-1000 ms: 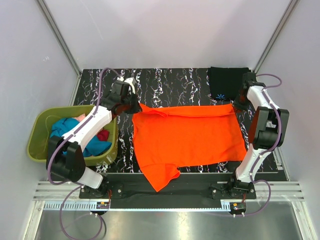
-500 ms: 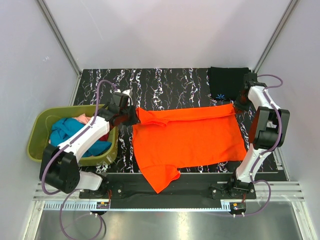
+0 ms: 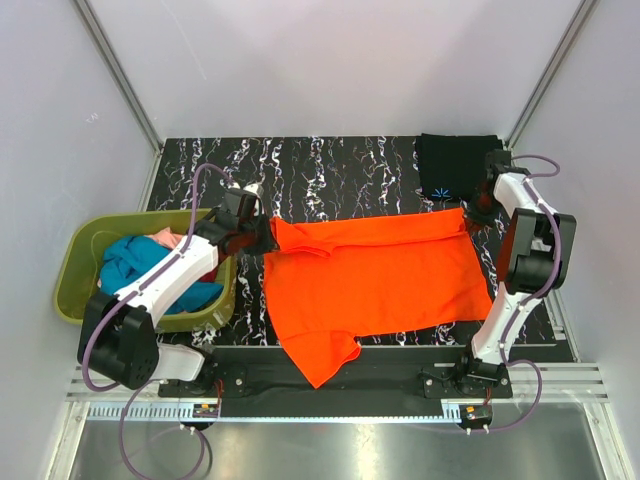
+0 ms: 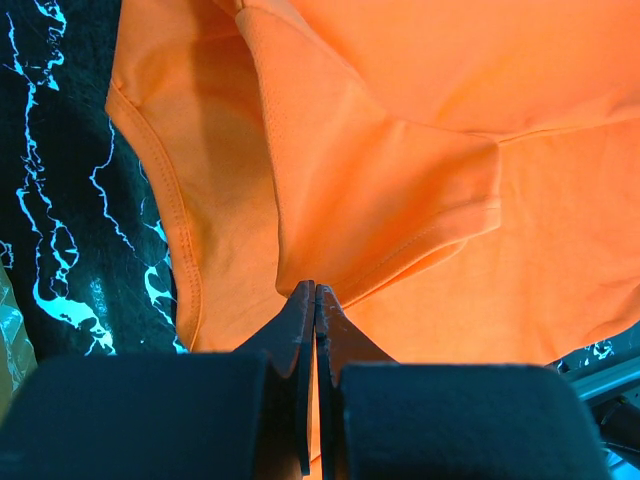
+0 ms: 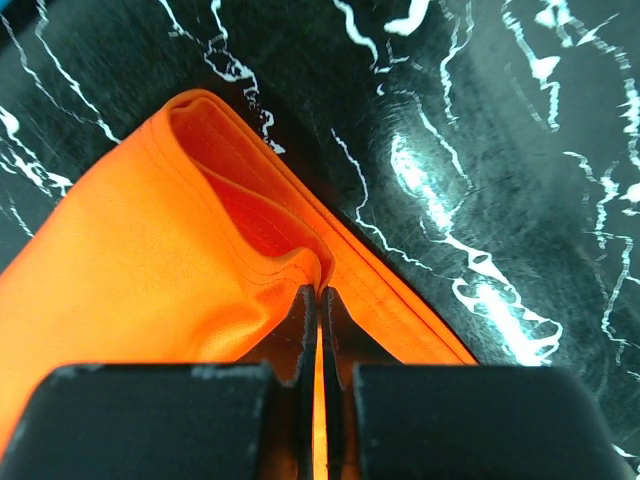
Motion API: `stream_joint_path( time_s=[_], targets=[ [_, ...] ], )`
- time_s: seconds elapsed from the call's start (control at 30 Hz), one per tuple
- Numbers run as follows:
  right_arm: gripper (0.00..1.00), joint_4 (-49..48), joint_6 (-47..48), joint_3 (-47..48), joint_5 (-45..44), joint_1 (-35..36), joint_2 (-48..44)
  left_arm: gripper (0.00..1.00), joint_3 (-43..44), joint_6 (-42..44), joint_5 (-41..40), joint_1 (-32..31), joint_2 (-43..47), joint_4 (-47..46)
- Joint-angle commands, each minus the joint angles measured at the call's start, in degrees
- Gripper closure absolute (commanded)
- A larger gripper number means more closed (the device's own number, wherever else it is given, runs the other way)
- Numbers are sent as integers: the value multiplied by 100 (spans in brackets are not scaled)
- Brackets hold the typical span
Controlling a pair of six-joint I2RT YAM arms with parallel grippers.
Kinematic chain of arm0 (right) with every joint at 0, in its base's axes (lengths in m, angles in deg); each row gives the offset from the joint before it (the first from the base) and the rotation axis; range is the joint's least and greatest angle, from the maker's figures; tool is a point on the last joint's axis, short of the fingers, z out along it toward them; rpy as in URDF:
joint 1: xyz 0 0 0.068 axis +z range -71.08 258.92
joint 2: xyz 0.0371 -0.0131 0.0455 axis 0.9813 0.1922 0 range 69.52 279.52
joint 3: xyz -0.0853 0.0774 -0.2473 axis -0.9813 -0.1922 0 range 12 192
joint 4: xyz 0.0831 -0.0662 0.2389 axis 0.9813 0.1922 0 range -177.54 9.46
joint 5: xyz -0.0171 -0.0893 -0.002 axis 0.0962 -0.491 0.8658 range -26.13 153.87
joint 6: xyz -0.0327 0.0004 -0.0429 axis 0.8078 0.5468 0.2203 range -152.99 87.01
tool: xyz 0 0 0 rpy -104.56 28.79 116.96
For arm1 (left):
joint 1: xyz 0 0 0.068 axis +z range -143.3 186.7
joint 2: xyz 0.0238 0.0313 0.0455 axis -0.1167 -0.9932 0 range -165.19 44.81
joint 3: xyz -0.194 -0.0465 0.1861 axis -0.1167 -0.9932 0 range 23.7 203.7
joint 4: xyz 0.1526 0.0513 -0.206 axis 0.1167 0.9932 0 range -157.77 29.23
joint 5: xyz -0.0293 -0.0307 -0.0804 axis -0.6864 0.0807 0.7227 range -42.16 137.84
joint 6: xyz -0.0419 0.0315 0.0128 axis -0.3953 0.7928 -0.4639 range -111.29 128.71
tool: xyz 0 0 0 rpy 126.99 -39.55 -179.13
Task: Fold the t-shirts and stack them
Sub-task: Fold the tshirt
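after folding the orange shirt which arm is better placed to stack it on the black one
Right, probably: the black t-shirt lies in the far right corner just beyond the right gripper, which pinches the orange t-shirt. The left gripper holds its other end, farther away.

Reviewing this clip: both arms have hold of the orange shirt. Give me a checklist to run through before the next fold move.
1. Left pincer grip on the orange t-shirt: ok, jaws closed with cloth pinched.
2. Right pincer grip: ok, jaws closed on the folded hem.
3. Held far edge roughly level between the two: not ok, the left end is held higher.
4. Shirt entirely on the table: not ok, its near left part laps over the near edge.
5. Black t-shirt out of the fold path: ok, it lies in the far right corner, beyond the held edge.
6. Number of cloth layers in each pinch: cannot tell.
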Motion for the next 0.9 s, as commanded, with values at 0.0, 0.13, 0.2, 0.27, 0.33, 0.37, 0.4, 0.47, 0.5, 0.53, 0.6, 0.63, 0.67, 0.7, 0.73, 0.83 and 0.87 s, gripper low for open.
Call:
stream_joint_path(
  time_s=[0.0,0.13,0.2,0.27,0.33,0.37,0.4,0.47,0.5,0.53,0.6,0.63,0.67,0.7,0.73,0.83,0.87],
  targets=[
    [100,77,39,31,167,-35,43,100,-25,-11,-92,-20,165,-140],
    [98,139,21,-22,124,-35,113,100,-7,6,-48,-11,121,-62],
    [98,183,21,-31,80,-35,157,100,1,6,-48,-11,51,-26],
    [98,192,12,-31,36,-35,183,100,-42,6,-48,-11,16,-26],
    [98,192,-5,-22,27,-35,218,100,-86,6,-39,-11,-28,-17],
    [98,200,-14,-5,18,-35,227,100,-87,6,-39,-11,-29,-9],
    [98,218,-23,4,1,-35,245,100,-104,6,-57,-11,-29,-9],
    [97,235,-14,39,-8,-35,306,100,-156,6,-66,-11,-37,0],
    [97,244,-23,48,-26,-35,315,100,-166,6,-57,-11,-55,0],
    [97,253,-32,57,-35,-35,333,100,-183,-3,-48,-11,-64,-8],
    [97,253,-32,66,-52,-35,368,100,-236,-29,-4,-11,-81,-26],
    [97,262,-32,75,-61,-35,377,100,-253,-64,31,-11,-90,-61],
    [96,262,-49,75,-61,-35,385,100,-306,-82,101,-11,-90,-87],
    [96,271,-58,83,-52,-35,403,100,-332,-117,119,-11,-99,-114],
    [96,271,-67,84,-61,-35,429,100,-359,-169,128,-20,-116,-131],
    [93,280,-102,66,-35,-35,464,100,-412,-205,146,-29,-169,-132],
    [93,288,-119,66,-17,-35,473,100,-429,-196,154,-37,-204,-114]
  ],
)
